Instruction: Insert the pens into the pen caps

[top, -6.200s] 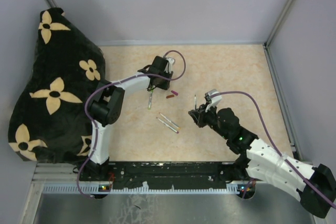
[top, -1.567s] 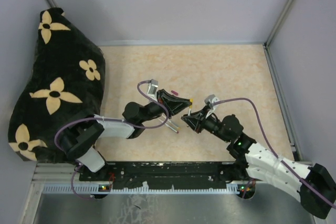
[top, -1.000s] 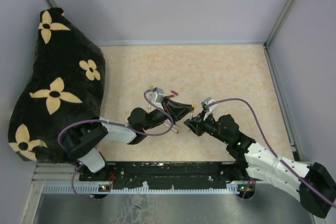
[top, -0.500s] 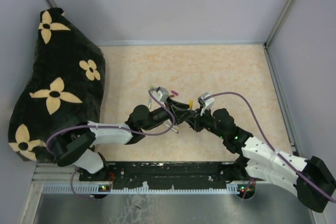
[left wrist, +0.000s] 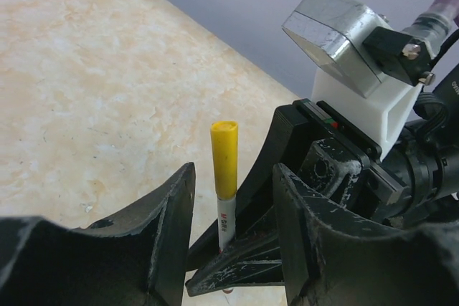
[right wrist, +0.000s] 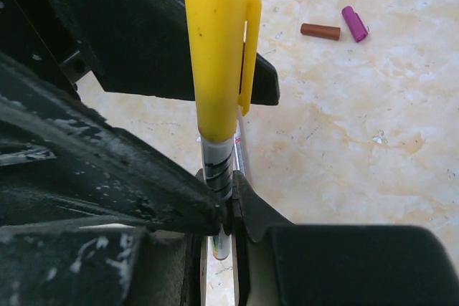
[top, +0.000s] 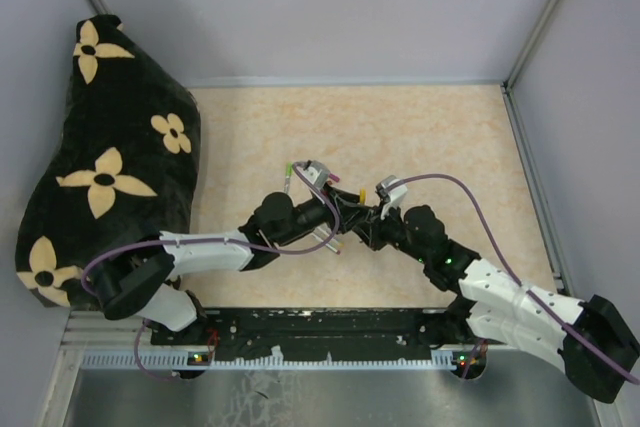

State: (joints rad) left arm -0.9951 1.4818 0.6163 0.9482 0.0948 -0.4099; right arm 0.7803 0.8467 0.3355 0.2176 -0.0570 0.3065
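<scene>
Right wrist view: the right gripper [right wrist: 224,213] clamps a white pen [right wrist: 217,166] upright, its yellow cap [right wrist: 215,51] on top, dark red cap [right wrist: 320,31] and magenta cap [right wrist: 353,23] lying behind. Left wrist view shows the left gripper [left wrist: 231,238] spread apart around that pen (touching nothing). Top view hides this.

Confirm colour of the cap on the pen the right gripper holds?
Yellow cap on a white pen, clearest in the right wrist view.

yellow cap [right wrist: 215,51]: smooth, slightly glossy plastic
right pincer [right wrist: 228,209]: matt black plastic, scuffed
tabletop [left wrist: 86,91]: smooth, marbled beige
cloth [top: 100,167]: soft black, flower-printed
</scene>
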